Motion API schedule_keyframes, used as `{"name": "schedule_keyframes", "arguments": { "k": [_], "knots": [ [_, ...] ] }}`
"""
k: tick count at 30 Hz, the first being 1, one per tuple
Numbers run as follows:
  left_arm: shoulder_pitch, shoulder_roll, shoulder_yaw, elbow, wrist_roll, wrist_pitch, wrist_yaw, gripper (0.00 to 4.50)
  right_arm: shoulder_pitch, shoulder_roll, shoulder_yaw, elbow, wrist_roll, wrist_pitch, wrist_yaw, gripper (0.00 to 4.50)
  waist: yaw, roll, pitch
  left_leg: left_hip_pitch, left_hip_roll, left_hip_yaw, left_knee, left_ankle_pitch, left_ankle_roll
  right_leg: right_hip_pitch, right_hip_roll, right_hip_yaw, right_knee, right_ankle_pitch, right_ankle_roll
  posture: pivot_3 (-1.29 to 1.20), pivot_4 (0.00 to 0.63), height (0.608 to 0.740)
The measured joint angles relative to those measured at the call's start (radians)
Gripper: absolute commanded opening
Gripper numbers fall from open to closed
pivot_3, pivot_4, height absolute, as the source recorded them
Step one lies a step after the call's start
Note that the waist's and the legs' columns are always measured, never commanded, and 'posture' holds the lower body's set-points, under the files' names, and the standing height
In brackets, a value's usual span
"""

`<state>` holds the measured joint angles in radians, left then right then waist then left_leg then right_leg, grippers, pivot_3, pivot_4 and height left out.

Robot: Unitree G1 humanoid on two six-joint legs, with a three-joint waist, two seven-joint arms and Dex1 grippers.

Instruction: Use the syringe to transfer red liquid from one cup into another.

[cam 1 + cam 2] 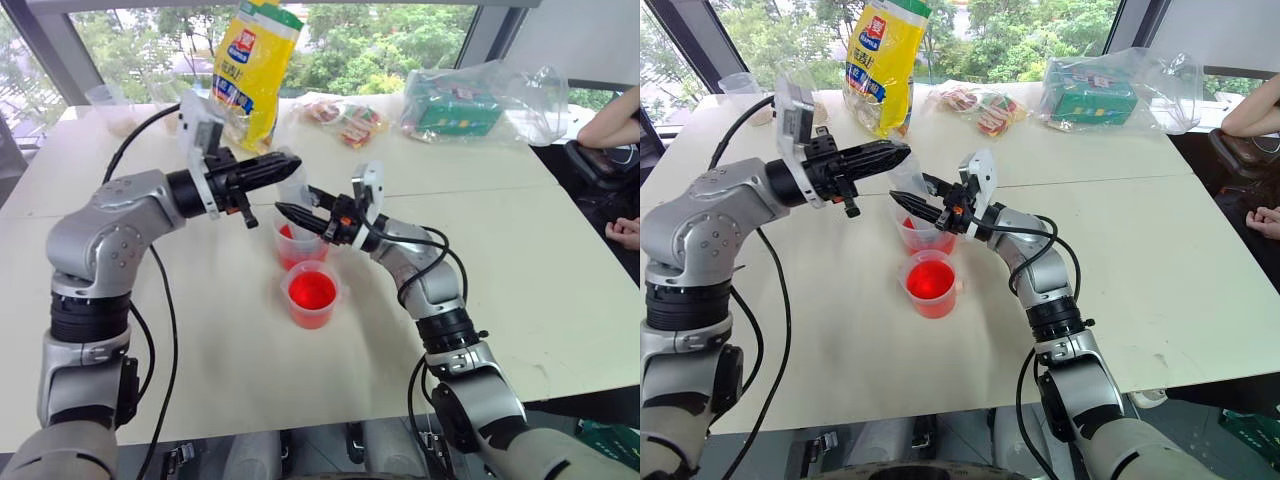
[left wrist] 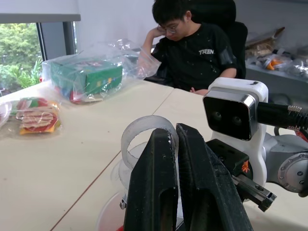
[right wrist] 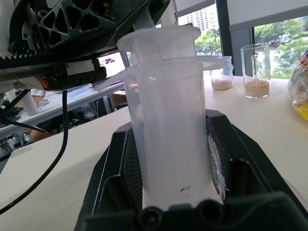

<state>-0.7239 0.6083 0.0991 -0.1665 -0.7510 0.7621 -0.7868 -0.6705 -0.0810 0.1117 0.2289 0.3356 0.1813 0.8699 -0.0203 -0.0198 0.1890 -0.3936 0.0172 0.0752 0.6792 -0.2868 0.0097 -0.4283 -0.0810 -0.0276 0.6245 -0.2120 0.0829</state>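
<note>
I hold the syringe [image 3: 168, 120] upright by its barrel in my right gripper [image 1: 300, 215], fingers pressed on both sides, with its lower end down inside the far cup [image 1: 297, 245]. My left gripper [image 1: 275, 168] comes in level from the left, its two fingers pressed together on the plunger top [image 2: 147, 132] above the barrel flange. The far cup holds a little red liquid [image 1: 287, 232]; the near cup [image 1: 312, 295], just in front of it, holds more.

Step in hand, as I judge it: working the plunger while the tip stays in the cup. To do it well:
- Keep the barrel vertical and fixed with the right gripper; let the left alone move.
- Move the plunger along the barrel's axis. Side load could tip the cup or twist the barrel in my grip.
- Keep the tip below the rim until the stroke ends, to avoid drips on the table [image 1: 200, 330].

Room for moving: the two cups stand close together, so a lift must clear both rims. The table near and to the right is bare. The yellow bag [image 1: 255, 65] and the snack packets [image 1: 345, 120] lie on the far side, well apart. A person [image 2: 192, 48] sits at the far right, beyond the table edge.
</note>
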Motion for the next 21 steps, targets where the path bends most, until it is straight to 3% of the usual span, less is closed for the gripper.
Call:
{"name": "schedule_keyframes", "arguments": {
  "k": [21],
  "knots": [
    [-0.034, 0.023, 0.0, 0.019, 0.0, -0.009, -0.012, 0.05, -0.006, 0.002, 0.0, 0.008, 0.001, 0.0, 0.0, 1.44, 0.0, 0.0, 0.0, 0.0, 0.0, 0.0, -0.002, 0.0, 0.0, 0.0, 0.0, 0.0, -0.004, 0.0, 0.0, 0.0, 0.15, 0.74]
  ]
}}
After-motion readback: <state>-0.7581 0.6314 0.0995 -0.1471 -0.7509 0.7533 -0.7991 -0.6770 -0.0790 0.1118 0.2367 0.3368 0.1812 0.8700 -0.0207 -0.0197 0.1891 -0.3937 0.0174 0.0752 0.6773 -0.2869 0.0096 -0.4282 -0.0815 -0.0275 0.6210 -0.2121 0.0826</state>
